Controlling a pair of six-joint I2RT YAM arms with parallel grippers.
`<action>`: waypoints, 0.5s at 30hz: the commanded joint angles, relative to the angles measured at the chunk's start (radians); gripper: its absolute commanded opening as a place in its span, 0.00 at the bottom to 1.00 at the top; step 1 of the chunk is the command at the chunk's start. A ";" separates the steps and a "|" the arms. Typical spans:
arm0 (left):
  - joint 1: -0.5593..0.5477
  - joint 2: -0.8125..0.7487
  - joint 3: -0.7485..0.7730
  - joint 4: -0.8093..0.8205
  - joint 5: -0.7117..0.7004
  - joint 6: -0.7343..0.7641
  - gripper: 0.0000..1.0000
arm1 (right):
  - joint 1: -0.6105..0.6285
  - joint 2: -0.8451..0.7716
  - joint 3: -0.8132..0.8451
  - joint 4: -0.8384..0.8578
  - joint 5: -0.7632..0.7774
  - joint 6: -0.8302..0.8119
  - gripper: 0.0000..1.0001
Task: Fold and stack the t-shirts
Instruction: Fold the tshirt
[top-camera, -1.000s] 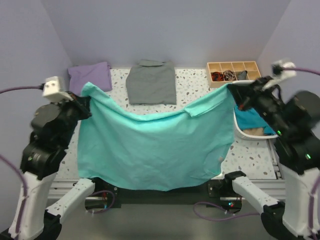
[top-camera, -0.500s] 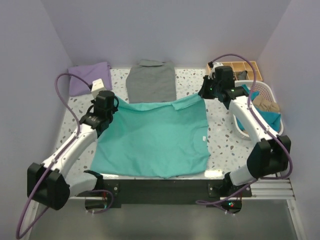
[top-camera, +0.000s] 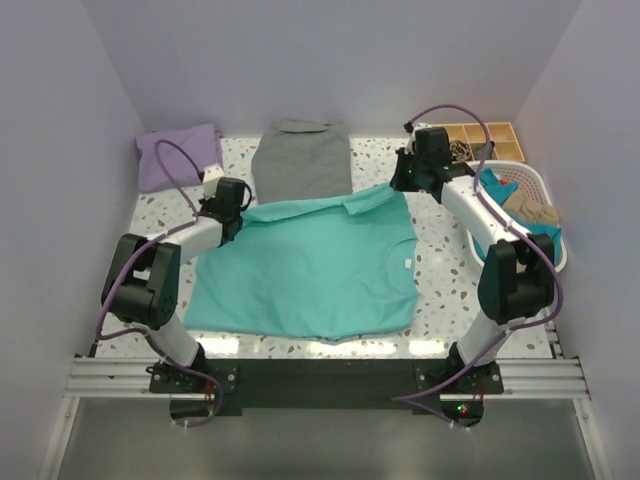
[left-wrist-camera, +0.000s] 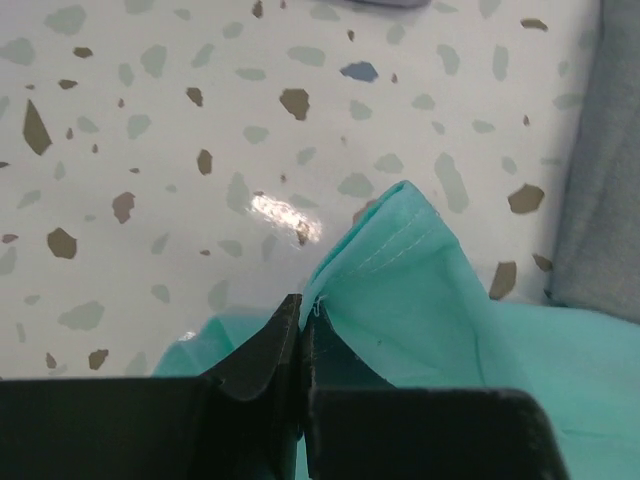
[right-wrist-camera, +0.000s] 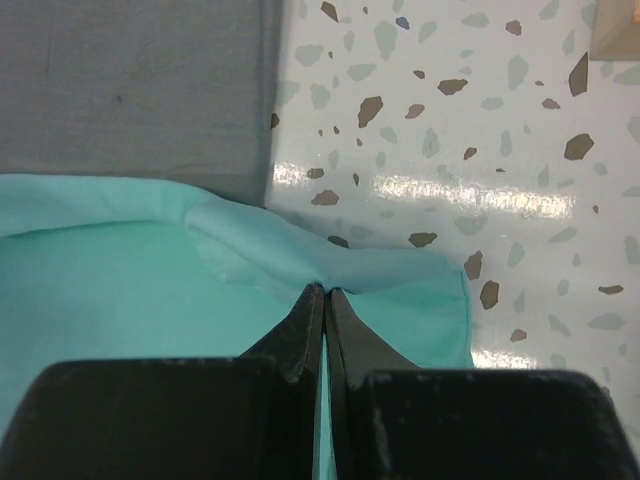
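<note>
Fabric of the turquoise-green t-shirt (top-camera: 310, 270) is spread almost flat on the speckled table (top-camera: 450, 300), near the middle. Soft wrinkles are seen across it, a small white label (top-camera: 407, 262) lies toward its right side, and its far right corner is folded over. The far left corner is pinched by the left gripper (top-camera: 235, 207) and the far right corner by the right gripper (top-camera: 404, 182). Beyond it a grey shirt (top-camera: 303, 165) lies folded, with a lavender shirt (top-camera: 180, 155) at the far left corner.

A second ago the shirt was held hanging in the air between raised arms. Half a second ago it was already laid down. Since then both arms have been brought lower.

Only the wrist views show the grip itself: in each, the dark fingers (left-wrist-camera: 260, 360) are pressed together with a ridge of turquoise cloth nipped at their tips. In the overhead view alone the whole outline is shown, together with a white basket (top-camera: 545, 190) of clothes at the right.
</note>
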 joint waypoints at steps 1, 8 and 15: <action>0.086 -0.044 0.018 0.101 -0.053 0.034 0.00 | -0.002 -0.104 -0.037 -0.026 0.024 -0.028 0.00; 0.140 -0.034 0.013 0.154 -0.084 0.135 0.01 | -0.003 -0.164 -0.082 -0.151 0.054 0.000 0.00; 0.146 0.066 0.058 0.171 -0.033 0.179 0.06 | -0.002 -0.164 -0.160 -0.182 0.065 0.018 0.00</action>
